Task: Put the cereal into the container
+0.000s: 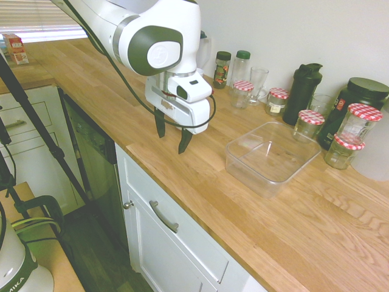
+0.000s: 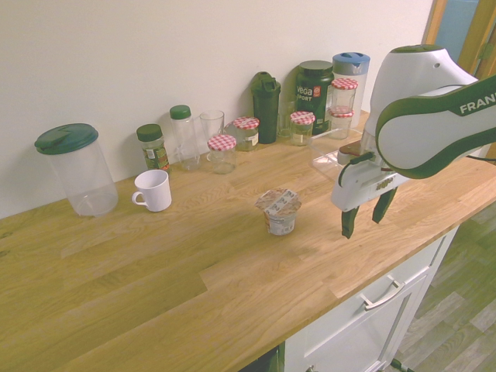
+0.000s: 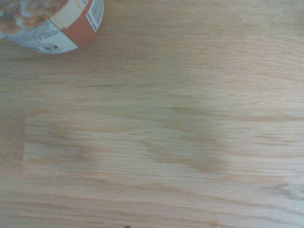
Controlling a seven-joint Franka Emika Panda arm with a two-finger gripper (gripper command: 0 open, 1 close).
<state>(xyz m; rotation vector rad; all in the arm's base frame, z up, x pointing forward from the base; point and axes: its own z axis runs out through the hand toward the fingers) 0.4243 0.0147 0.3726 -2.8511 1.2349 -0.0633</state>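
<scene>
The pincer [image 2: 363, 215] hangs above the bare wooden tabletop [image 2: 232, 263], its two dark fingers spread apart and holding nothing, while the cereal [image 2: 278, 211] stands upright on the tabletop off to one side of it, apart from the fingers; only an edge of the cup shows in the wrist view. The container [image 1: 271, 156] sits near the jars with checkered lids [image 1: 311, 123]. The main risk, as I judge it, is a sideways approach that clips the light cup and tips it over, or a grip closing on the crinkled foil top rather than the body, letting it slip on the way over to the container's rim
</scene>
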